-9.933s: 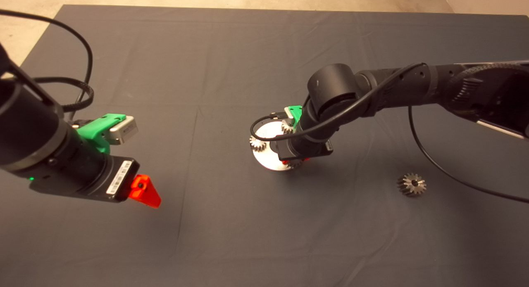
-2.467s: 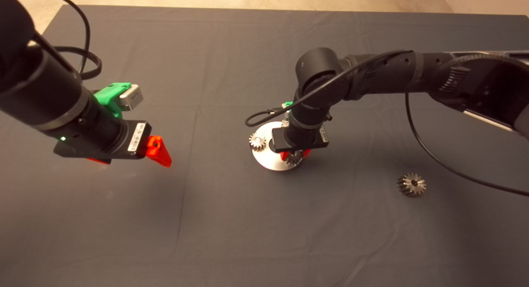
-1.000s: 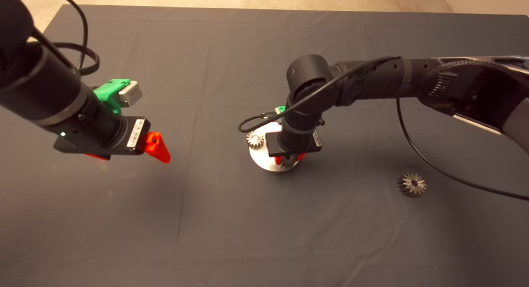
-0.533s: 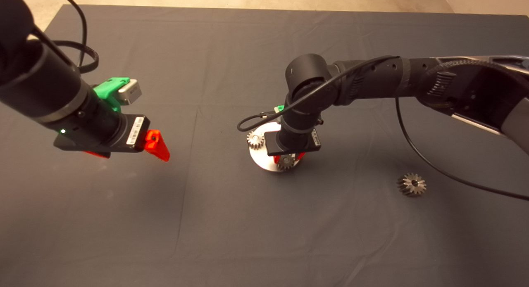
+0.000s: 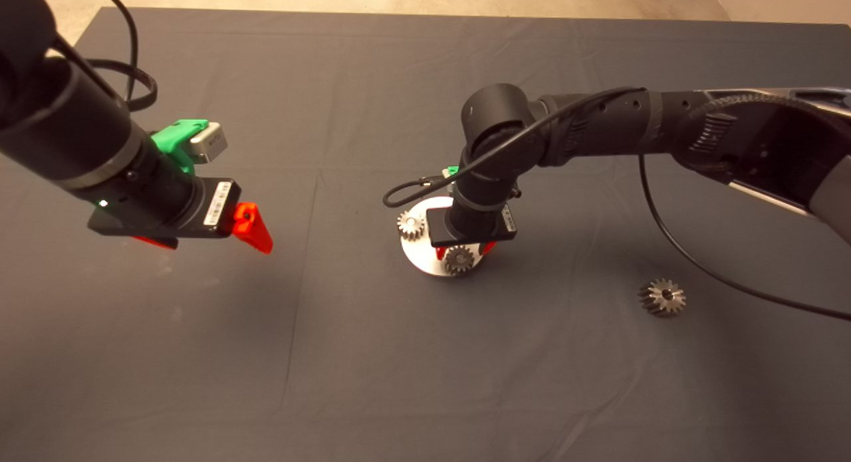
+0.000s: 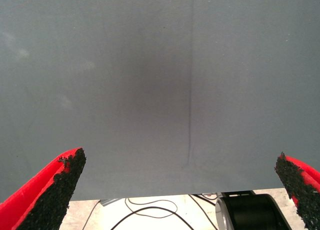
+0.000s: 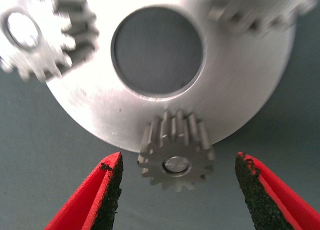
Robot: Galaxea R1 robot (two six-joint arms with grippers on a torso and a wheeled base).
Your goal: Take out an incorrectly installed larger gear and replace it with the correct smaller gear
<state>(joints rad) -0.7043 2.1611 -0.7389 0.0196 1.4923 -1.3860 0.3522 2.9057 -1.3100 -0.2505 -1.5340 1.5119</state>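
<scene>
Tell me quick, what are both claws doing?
Left gripper: open, empty, above the dark mat.
Right gripper: open around the small steel spur gear, not touching.

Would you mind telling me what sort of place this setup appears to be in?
Probably a robotics lab or test bench: a dark mat covers the table, a round metal plate carries small spur gears, and the larger gear lies loose. The right gripper is open around the smaller gear; the left gripper waits open.
</scene>
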